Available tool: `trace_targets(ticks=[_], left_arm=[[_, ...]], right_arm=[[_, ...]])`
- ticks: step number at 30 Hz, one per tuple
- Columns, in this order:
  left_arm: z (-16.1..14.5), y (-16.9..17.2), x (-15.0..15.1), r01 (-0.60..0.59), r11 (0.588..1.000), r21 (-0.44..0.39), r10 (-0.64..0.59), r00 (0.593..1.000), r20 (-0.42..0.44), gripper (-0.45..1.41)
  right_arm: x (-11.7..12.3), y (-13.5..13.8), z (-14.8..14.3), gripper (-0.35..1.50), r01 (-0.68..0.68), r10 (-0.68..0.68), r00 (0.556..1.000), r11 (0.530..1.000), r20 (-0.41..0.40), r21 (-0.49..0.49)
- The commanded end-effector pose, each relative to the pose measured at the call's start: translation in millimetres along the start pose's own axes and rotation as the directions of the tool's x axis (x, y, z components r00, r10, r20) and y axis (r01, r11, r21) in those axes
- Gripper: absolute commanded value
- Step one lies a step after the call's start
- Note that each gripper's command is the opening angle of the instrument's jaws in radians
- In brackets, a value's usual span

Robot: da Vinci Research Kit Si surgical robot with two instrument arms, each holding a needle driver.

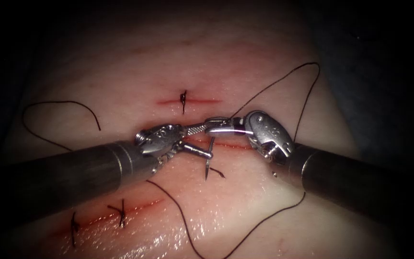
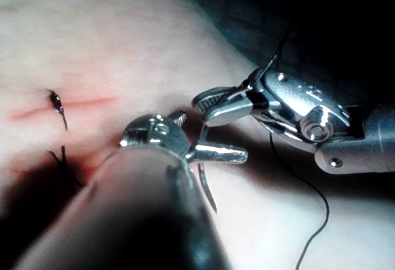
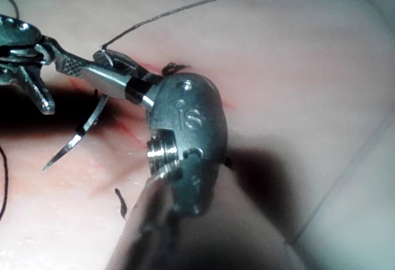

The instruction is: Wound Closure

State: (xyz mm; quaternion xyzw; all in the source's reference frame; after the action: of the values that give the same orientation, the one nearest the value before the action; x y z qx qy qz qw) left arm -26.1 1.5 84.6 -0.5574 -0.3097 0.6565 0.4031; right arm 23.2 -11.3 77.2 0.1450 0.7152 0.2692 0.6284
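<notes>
My right tool (image 1: 192,128) reaches in from the right, its jaws shut on the curved needle (image 1: 209,160) near its tail, where the dark thread (image 1: 307,96) joins. The needle hangs below those jaws over the middle cut (image 1: 231,145); its point stands free above the tissue (image 1: 264,201). The right wrist view shows the needle (image 3: 80,134) crossing under the right tool (image 3: 71,66). My left tool (image 1: 198,142) comes from the lower left, jaws open and holding nothing, tips beside the needle. The left wrist view shows the left tool (image 2: 207,139) and the needle (image 2: 208,193).
The far cut (image 1: 188,100) carries one knotted stitch. A cut at the lower left (image 1: 120,213) has two stitches. Thread loops wide around the right shaft and across the near tissue (image 1: 192,240). Another strand (image 1: 58,103) lies at the left. A short thread end (image 1: 219,172) sits near the needle point.
</notes>
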Motion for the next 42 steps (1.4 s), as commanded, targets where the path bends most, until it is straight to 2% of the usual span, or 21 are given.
trace_targets(ticks=[1,17,18,19,20,23,24,26,27,28,29,31,33,35,42], left_arm=[[0.7,-0.6,0.0,-0.004,1.000,-0.001,0.004,1.000,0.008,0.76],[1.1,-2.2,-1.8,0.031,0.999,0.010,-0.032,0.997,0.069,0.67],[1.2,-2.3,-2.0,0.041,0.999,0.000,-0.041,0.997,0.069,0.56],[1.2,-2.3,-2.1,0.053,0.998,-0.032,-0.051,0.996,0.072,0.34],[1.2,-2.4,-2.2,0.076,0.995,-0.071,-0.070,0.995,0.076,0.02],[1.2,-2.7,-2.1,0.106,0.985,-0.137,-0.094,0.992,0.087,-0.25],[1.1,-2.8,-2.1,0.116,0.982,-0.152,-0.102,0.990,0.094,-0.45],[1.0,-3.2,-1.9,0.212,0.965,-0.154,-0.200,0.975,0.092,-0.45],[1.0,-3.3,-1.8,0.240,0.959,-0.148,-0.230,0.970,0.085,-0.45],[0.9,-3.4,-1.7,0.251,0.956,-0.148,-0.242,0.967,0.077,-0.45],[0.9,-3.4,-1.6,0.269,0.952,-0.148,-0.260,0.963,0.073,-0.45],[0.5,-3.4,-1.2,0.293,0.944,-0.152,-0.287,0.956,0.060,-0.45],[0.2,-3.1,-1.1,0.296,0.943,-0.154,-0.289,0.955,0.063,-0.45],[-0.1,-2.7,-1.0,0.297,0.942,-0.156,-0.290,0.955,0.065,-0.45],[-0.2,-2.1,-0.9,0.270,0.944,-0.188,-0.261,0.963,0.072,-0.45]], right_arm=[[0.0,0.5,1.0,-0.35,-0.001,0.001,1.000,1.000,-0.010,0.000],[1.5,-0.2,1.6,-0.35,0.068,-0.068,0.997,0.998,-0.028,0.000],[1.5,-0.2,1.7,-0.35,0.068,-0.068,0.997,0.998,-0.028,0.001],[1.5,-0.2,1.7,-0.35,0.068,-0.068,0.997,0.998,-0.028,0.001],[1.5,-0.3,1.7,-0.35,0.068,-0.068,0.997,0.998,-0.028,0.001],[1.5,-0.6,1.8,-0.35,0.070,-0.069,0.997,0.998,-0.029,0.003],[1.5,-0.7,1.9,-0.35,0.070,-0.070,0.997,0.998,-0.029,0.001],[1.4,-0.9,2.0,-0.35,0.070,-0.070,0.997,0.998,-0.025,-0.009],[1.4,-1.0,2.0,0.02,0.057,-0.058,0.998,0.998,-0.018,-0.037],[1.3,-1.0,2.0,0.54,0.021,-0.022,1.000,0.998,-0.012,-0.065],[1.2,-1.0,2.0,0.86,-0.021,0.021,1.000,0.994,-0.001,-0.111],[0.9,-1.1,1.9,1.00,-0.098,0.100,0.995,0.978,0.006,-0.186],[0.6,-1.3,1.9,1.15,-0.165,0.168,0.986,0.962,-0.004,-0.217],[0.5,-1.1,2.0,1.31,-0.172,0.175,0.984,0.955,-0.007,-0.243],[0.8,-0.8,2.5,1.25,-0.184,0.179,0.983,0.951,-0.045,-0.248]])
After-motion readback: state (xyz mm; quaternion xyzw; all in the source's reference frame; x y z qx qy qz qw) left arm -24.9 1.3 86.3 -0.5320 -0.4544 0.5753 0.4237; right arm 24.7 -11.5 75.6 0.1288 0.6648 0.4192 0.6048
